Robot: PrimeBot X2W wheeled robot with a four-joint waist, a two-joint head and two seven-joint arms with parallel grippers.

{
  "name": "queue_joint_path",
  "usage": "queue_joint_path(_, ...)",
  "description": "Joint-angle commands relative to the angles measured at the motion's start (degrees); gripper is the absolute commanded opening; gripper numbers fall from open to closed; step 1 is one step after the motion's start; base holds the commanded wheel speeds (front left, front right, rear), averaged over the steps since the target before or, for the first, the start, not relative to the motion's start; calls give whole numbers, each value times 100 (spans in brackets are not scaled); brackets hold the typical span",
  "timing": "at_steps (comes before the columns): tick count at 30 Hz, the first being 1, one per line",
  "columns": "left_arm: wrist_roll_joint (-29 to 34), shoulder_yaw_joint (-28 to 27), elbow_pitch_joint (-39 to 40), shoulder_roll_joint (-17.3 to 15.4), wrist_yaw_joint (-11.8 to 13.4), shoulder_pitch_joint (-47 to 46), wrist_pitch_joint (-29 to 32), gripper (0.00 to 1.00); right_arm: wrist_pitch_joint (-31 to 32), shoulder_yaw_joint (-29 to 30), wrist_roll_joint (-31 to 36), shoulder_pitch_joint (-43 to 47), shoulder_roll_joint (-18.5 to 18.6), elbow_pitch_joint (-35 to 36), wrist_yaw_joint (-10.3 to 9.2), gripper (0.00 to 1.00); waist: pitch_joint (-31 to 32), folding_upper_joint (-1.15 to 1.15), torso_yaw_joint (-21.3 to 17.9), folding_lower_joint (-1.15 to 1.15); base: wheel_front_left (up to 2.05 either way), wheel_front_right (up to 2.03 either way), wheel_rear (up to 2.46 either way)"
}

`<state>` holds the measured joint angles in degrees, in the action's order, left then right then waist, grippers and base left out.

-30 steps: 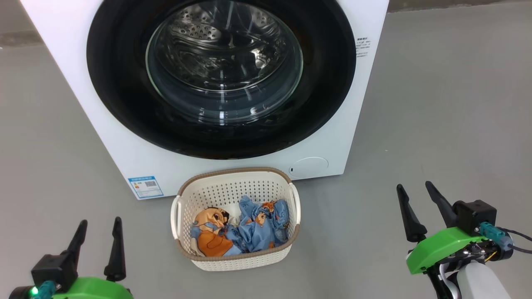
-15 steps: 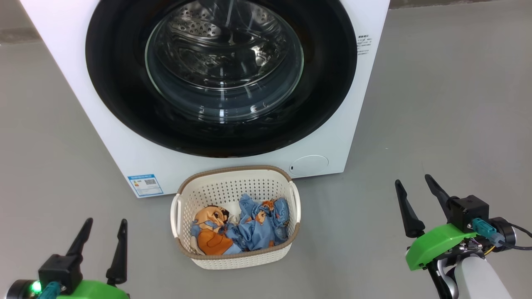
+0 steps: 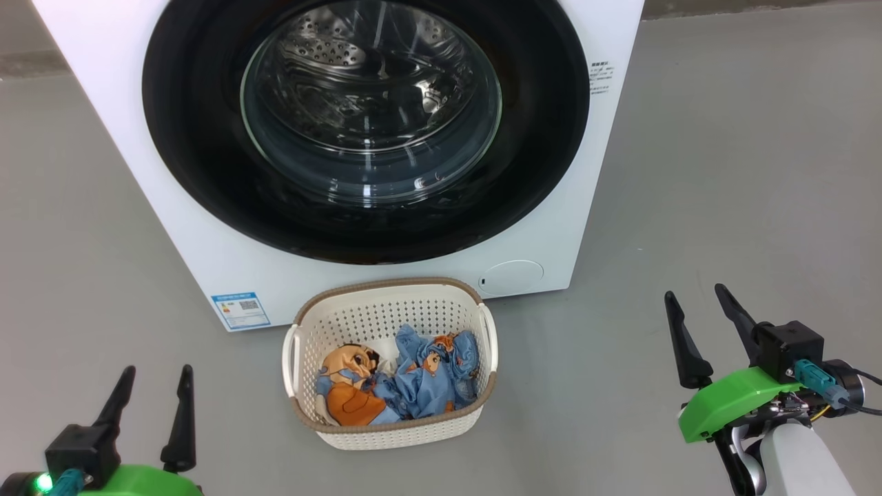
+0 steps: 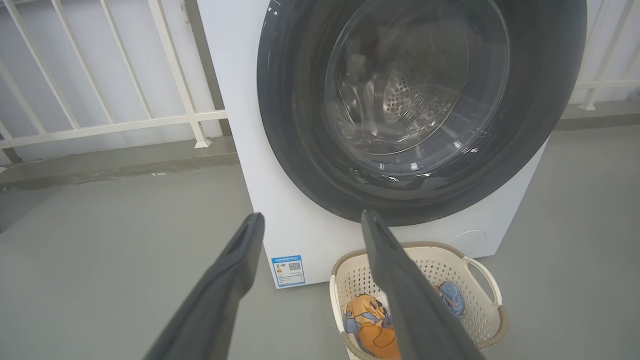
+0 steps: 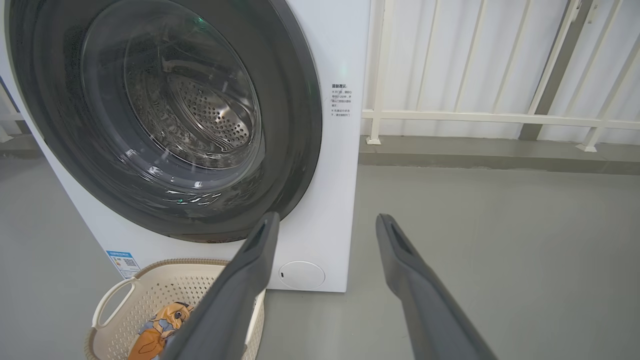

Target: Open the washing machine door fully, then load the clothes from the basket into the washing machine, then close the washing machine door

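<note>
The white washing machine [image 3: 207, 269] stands ahead of me, its round black-rimmed door [image 3: 186, 158] flat against the front, the steel drum showing through the glass. On the floor in front sits the cream basket [image 3: 386, 434] with the light-blue clothes [image 3: 420, 382] inside. My left gripper [image 3: 156, 382] hovers open at the lower left, well left of the basket. My right gripper [image 3: 694, 296] stands open at the lower right, well clear of the basket. The door [image 4: 300, 150], the basket [image 4: 470, 280] and the clothes [image 4: 367, 325] appear past my left fingers [image 4: 235, 270]; the door [image 5: 300, 125] and the basket [image 5: 165, 295] past my right fingers [image 5: 250, 270].
Grey floor [image 3: 723, 172] spreads to both sides of the machine. A white railing [image 4: 100, 125] runs behind it on the left and another stretch [image 5: 475, 115] on the right. A blue label [image 3: 241, 310] and a round filter cap [image 3: 511, 277] mark the machine's lower front.
Both grippers have shifted slightly, staying open: the left moved sideways, the right now stands a little higher. Door and basket are unmoved.
</note>
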<state>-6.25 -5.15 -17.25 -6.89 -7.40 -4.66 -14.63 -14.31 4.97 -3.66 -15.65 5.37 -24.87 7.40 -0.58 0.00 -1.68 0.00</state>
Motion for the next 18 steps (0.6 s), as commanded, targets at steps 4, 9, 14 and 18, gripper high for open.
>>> queue_joint_path(4, 56, -281, 79, -93, 0, -254, -37, 100, -69, -82, 6, -113, -33, 138, 9, 100, 10, 0, -5, 0, 0, 0, 0)
queue_joint_path(9, 61, -328, 43, -81, -1, -273, -37, 100, -69, -69, 6, -109, -48, 146, 9, 100, 2, 0, -8, 0, 0, 0, 0)
queue_joint_path(14, 74, -368, 18, -75, -2, -294, -37, 100, -69, -57, 19, -116, -58, 155, 9, 100, -4, 0, -15, 0, 0, 0, 0)
queue_joint_path(18, 72, -400, 2, -79, -3, -306, -37, 100, -69, -49, 7, -143, -65, 162, 9, 100, -16, 0, -24, 0, 0, 0, 0)
